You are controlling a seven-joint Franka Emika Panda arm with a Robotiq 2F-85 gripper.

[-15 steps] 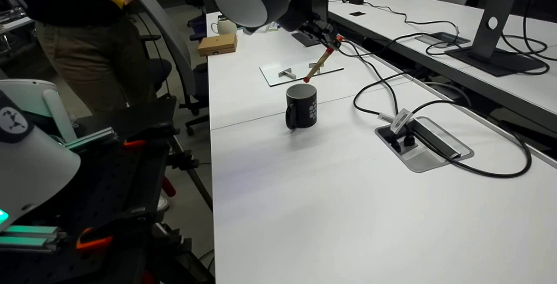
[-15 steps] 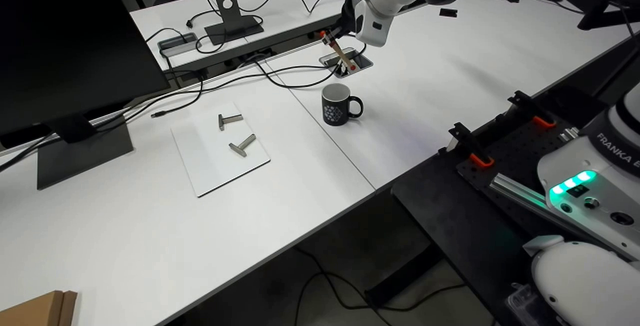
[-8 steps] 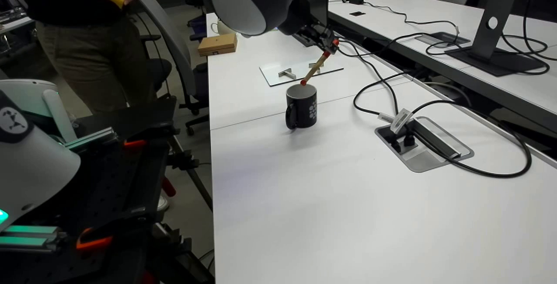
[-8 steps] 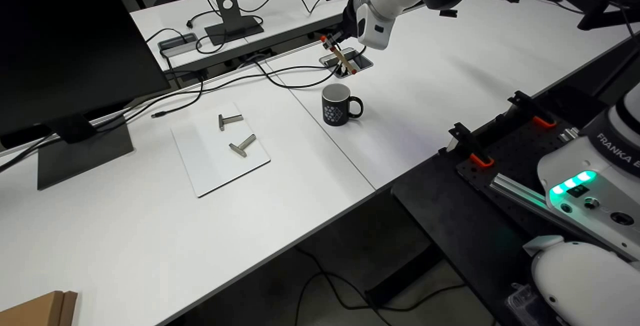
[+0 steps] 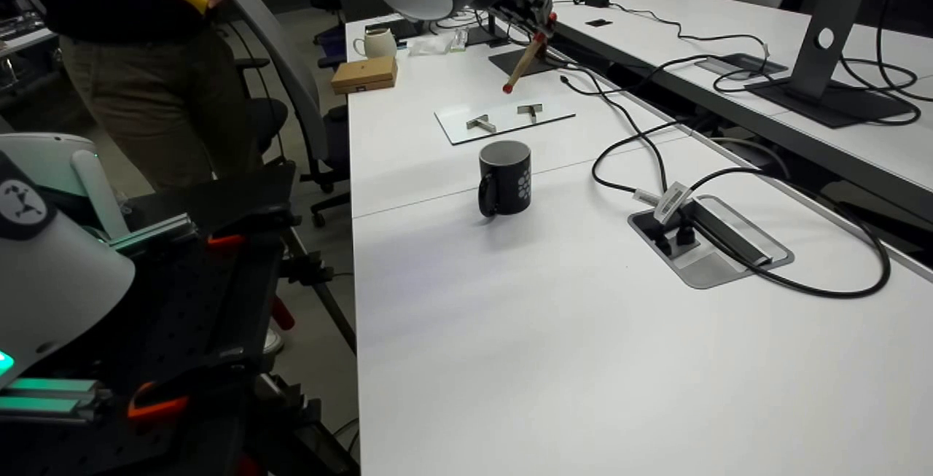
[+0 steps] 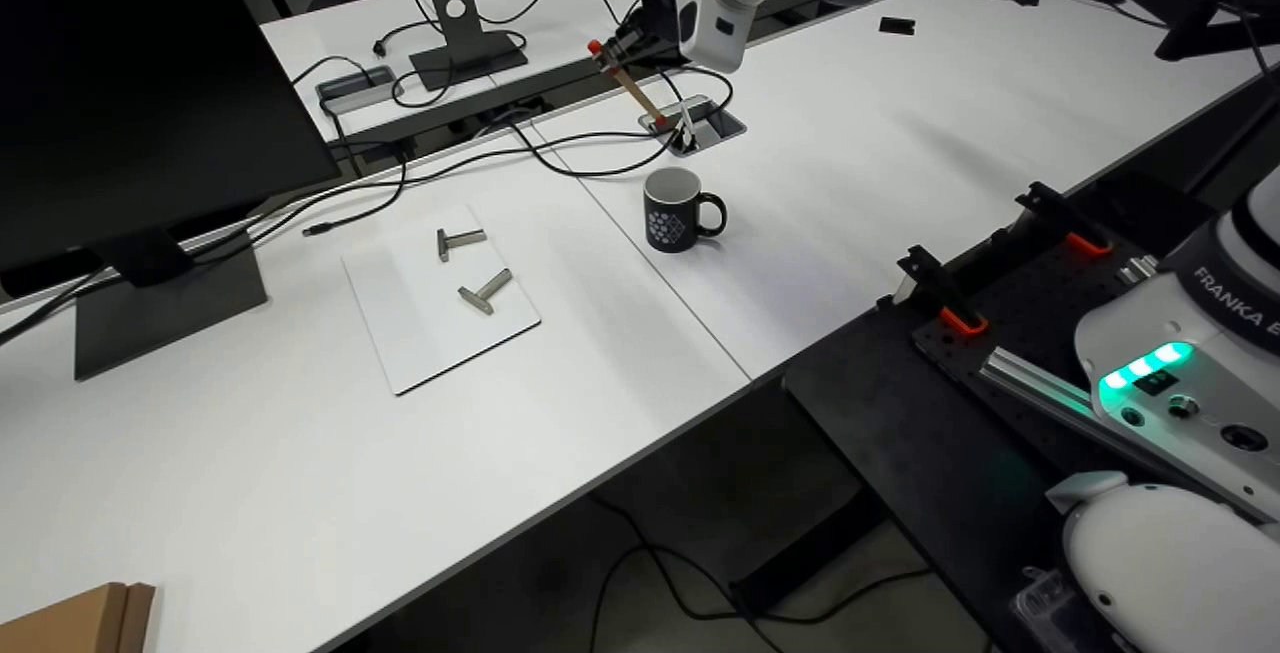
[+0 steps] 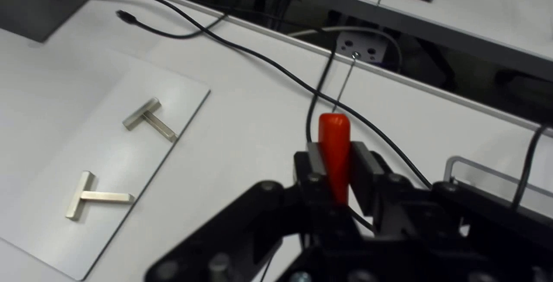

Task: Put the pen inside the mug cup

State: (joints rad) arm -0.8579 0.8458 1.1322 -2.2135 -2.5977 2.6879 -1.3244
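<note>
The mug cup (image 5: pixel 505 184) stands upright on the white table; it is dark with a pale pattern and a handle. It also shows in an exterior view (image 6: pixel 672 218) and is out of the wrist view. My gripper (image 7: pixel 339 156) is shut on the pen near its upper red end (image 7: pixel 334 137). The pen (image 5: pixel 523 66) has a tan body and hangs tilted, lower red tip down, above the table. It also shows in an exterior view (image 6: pixel 637 93). The pen is apart from the mug, higher than its rim. In the wrist view its lower part is hidden by the gripper.
A white board (image 6: pixel 430 323) with two metal T-shaped pieces lies near the mug. Black cables (image 5: pixel 641 133) run along the table's back edge to a socket plate (image 5: pixel 711 243). A monitor (image 6: pixel 150 103), a wooden box (image 5: pixel 364 73) and a pale mug (image 5: pixel 377 44) stand farther along.
My gripper and the pen first dipped slightly, then moved up and away from the mug, toward the monitor side. The pen stays held. The mug has not moved.
</note>
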